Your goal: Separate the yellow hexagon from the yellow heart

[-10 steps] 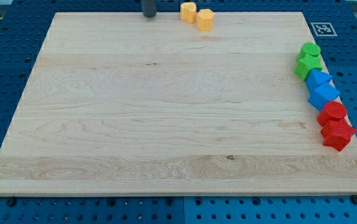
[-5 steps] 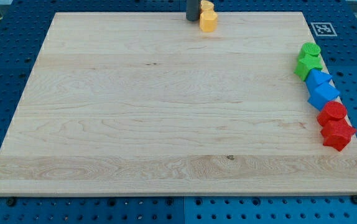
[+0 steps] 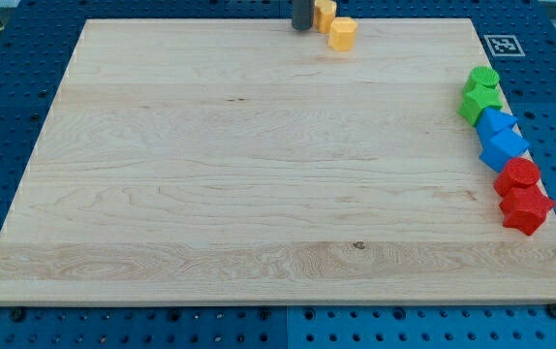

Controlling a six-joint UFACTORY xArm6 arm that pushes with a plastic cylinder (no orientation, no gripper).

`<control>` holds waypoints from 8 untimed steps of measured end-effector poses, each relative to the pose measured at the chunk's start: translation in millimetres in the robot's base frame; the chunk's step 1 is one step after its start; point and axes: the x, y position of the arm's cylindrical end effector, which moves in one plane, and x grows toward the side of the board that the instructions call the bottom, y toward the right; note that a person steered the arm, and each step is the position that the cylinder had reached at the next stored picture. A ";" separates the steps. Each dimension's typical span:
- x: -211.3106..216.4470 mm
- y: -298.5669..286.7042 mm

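Tip: my tip [image 3: 301, 28] rests at the view's top edge of the wooden board [image 3: 259, 194]; it is a bare rod end with nothing to open or close, and it grips nothing.
Yellow heart: the yellow heart [image 3: 325, 14] sits just to the view's right of my tip, touching or nearly touching the rod; I cannot tell which.
Yellow hexagon: the yellow hexagon [image 3: 342, 33] lies right of and slightly below the heart, close beside it, near the board's top edge.
Other blocks: two green blocks [image 3: 479, 92], two blue blocks [image 3: 500, 138] and two red blocks [image 3: 523, 197] line the board's right edge, well apart from my tip.
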 end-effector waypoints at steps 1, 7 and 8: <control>0.8 4.3; -1.0 70.9; -0.3 90.0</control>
